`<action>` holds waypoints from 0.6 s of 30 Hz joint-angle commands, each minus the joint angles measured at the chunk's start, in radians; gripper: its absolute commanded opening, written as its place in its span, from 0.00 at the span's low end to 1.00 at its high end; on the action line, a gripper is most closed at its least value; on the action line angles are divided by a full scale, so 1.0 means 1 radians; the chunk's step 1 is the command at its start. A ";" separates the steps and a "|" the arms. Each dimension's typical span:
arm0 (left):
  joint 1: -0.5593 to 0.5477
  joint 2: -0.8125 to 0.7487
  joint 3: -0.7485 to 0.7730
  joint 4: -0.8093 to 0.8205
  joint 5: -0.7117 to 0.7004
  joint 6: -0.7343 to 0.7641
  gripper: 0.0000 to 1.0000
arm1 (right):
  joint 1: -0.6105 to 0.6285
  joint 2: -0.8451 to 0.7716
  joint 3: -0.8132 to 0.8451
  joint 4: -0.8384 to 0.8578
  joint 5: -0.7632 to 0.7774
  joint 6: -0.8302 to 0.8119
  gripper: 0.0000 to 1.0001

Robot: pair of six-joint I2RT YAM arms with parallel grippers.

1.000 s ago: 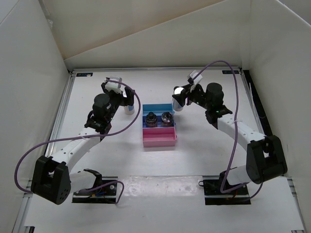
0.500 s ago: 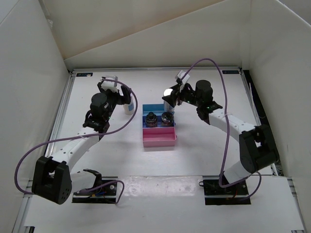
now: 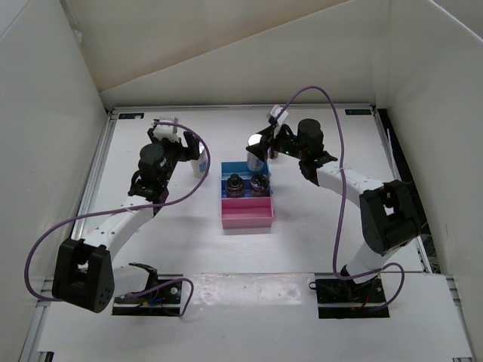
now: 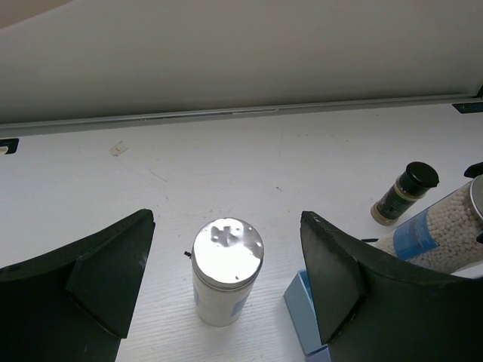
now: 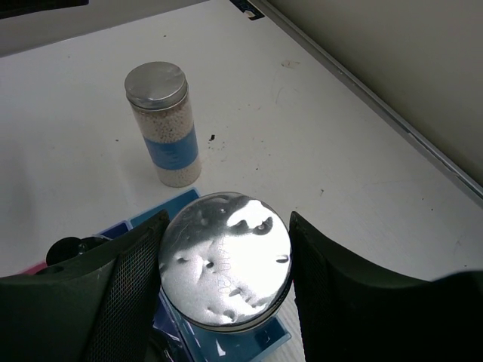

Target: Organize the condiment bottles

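My right gripper (image 3: 260, 145) is shut on a tall white shaker (image 5: 225, 260) with a silver lid and holds it over the back blue step of the rack (image 3: 247, 197). My left gripper (image 4: 226, 220) is open, its fingers short of the second white shaker (image 4: 225, 275) without touching it; that shaker stands on the table left of the rack (image 3: 200, 164). Two clear short jars with dark tops (image 3: 247, 183) sit in the rack's middle step. A slim dark bottle (image 4: 404, 194) stands on the table behind the rack.
The rack's pink front step (image 3: 247, 215) holds nothing. White walls close in the table at the back and on both sides. A metal rail (image 4: 226, 113) runs along the back edge. The purple cables loop above both arms.
My right gripper has carried its shaker leftward, from right of the rack to over its back step. My left gripper has shifted slightly back, still open at the other shaker.
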 commanded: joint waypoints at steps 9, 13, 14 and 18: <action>0.011 0.016 -0.025 0.034 0.021 -0.032 0.89 | -0.002 -0.063 -0.035 0.123 -0.021 0.030 0.00; 0.011 0.025 -0.033 0.032 0.021 -0.044 0.89 | 0.007 -0.104 -0.064 0.115 -0.015 0.025 0.00; 0.011 0.029 -0.037 0.032 0.021 -0.043 0.89 | 0.007 -0.109 -0.067 0.113 -0.015 0.024 0.00; 0.008 0.064 -0.043 0.034 0.021 -0.049 0.89 | 0.016 -0.136 -0.093 0.107 -0.010 0.016 0.00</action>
